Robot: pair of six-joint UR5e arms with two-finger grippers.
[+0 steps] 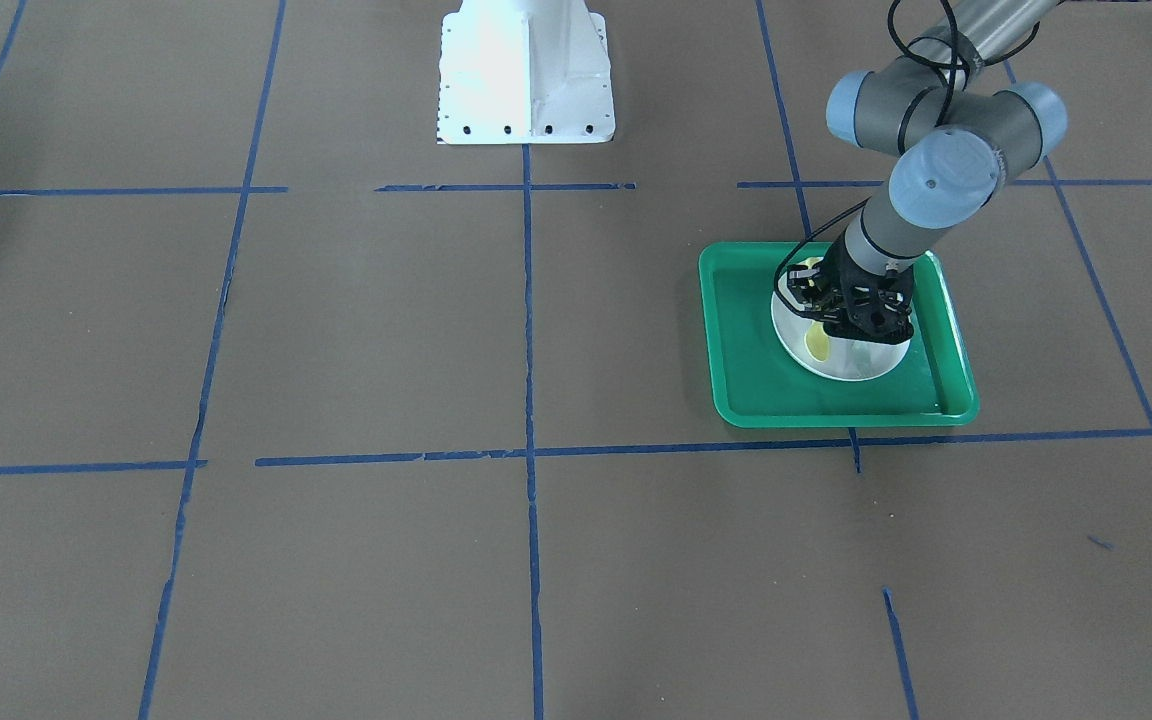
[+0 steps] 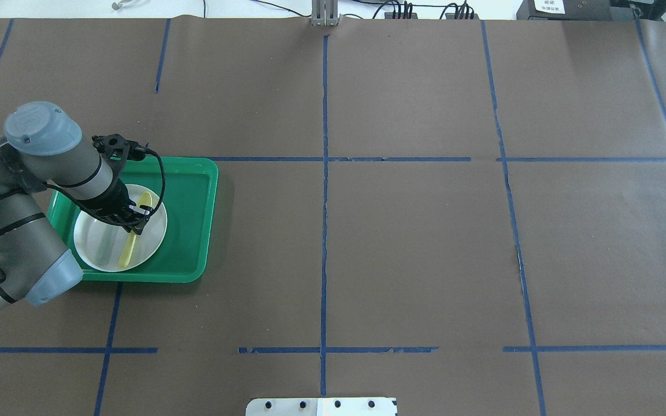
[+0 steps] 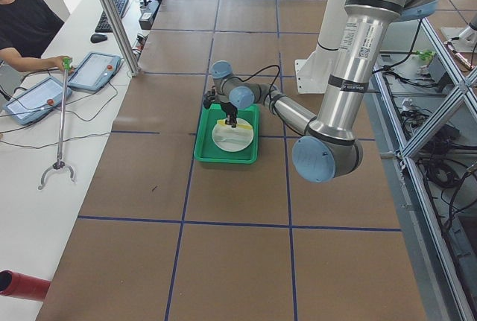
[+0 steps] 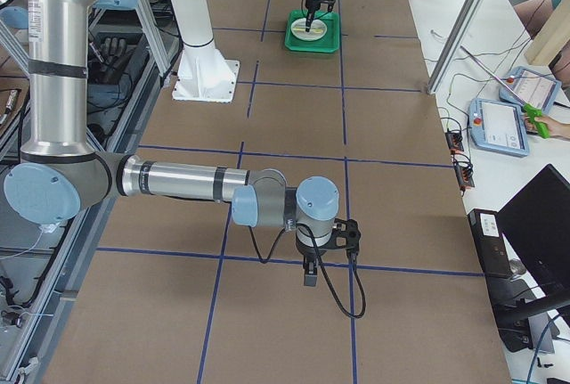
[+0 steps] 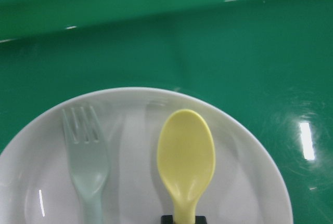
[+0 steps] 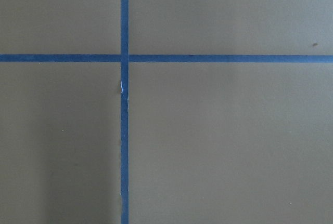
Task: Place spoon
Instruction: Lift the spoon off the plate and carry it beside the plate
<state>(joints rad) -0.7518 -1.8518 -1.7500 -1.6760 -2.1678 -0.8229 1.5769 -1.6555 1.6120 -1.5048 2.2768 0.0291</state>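
Observation:
The yellow spoon [image 5: 186, 156] lies on the white plate [image 5: 36, 182], its bowl toward the tray's far wall. It also shows in the overhead view [image 2: 128, 251] and the front view [image 1: 818, 343]. My left gripper [image 2: 135, 222] stands low over the plate [image 2: 99, 242], its jaws close together on the spoon's handle near the bowl; a black fingertip [image 5: 166, 219] shows at the handle. My right gripper [image 4: 308, 279] hangs over bare table far from the tray, and I cannot tell whether it is open or shut.
The plate sits in a green tray [image 2: 191, 202] on the robot's left side. A pale grey-green fork [image 5: 86, 156] lies on the plate beside the spoon. The white robot base [image 1: 526, 75] stands at the table's edge. Brown table with blue tape lines [image 6: 124, 104] surrounds the tray.

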